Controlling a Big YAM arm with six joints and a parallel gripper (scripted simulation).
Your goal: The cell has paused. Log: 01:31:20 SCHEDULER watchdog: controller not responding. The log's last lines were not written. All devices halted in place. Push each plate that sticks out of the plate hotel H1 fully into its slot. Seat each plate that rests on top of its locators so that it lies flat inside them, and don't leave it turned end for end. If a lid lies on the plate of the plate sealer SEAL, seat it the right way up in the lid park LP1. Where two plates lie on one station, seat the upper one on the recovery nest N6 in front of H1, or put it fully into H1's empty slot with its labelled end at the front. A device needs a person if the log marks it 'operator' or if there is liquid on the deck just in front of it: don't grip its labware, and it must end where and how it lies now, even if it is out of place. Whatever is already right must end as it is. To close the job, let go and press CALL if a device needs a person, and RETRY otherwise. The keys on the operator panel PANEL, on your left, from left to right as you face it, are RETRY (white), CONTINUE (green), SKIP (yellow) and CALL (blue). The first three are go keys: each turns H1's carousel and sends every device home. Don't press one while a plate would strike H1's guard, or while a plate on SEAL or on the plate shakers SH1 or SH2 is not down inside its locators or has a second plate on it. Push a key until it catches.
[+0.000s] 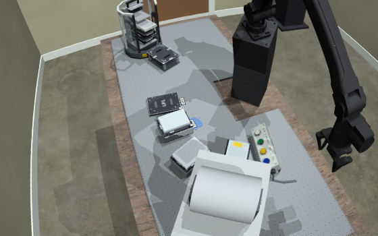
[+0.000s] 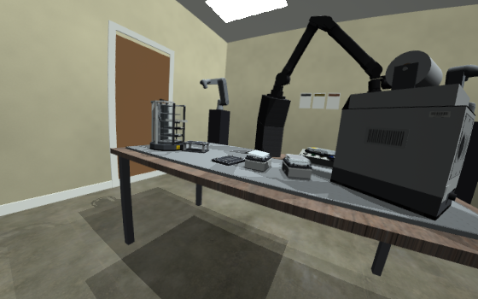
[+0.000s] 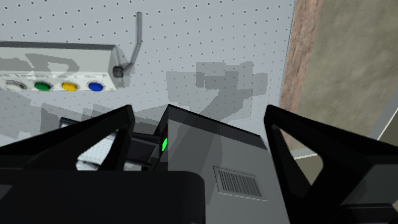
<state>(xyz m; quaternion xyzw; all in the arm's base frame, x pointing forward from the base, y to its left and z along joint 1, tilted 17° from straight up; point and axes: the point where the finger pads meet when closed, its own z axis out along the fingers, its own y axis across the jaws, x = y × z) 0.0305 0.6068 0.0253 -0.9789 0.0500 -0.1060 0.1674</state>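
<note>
In the top view, from left to right, the plate hotel H1 (image 1: 125, 30) is seen at eleven o'clock with a plate (image 1: 146, 25) sticking out of a slot, the recovery nest N6 (image 1: 163, 55) set just in front of it, presumably to receive a recovered plate. Toward the centre, a white plate (image 1: 173, 121) sits on a shaker with a blue puddle (image 1: 197, 123) just beside it, so that station is judged to need a person. The gripper (image 1: 334, 149), fingers spread wide and holding nothing, hangs at three o'clock off the table edge, well apart from the operator panel (image 1: 272, 156) to its nine o'clock.
</note>
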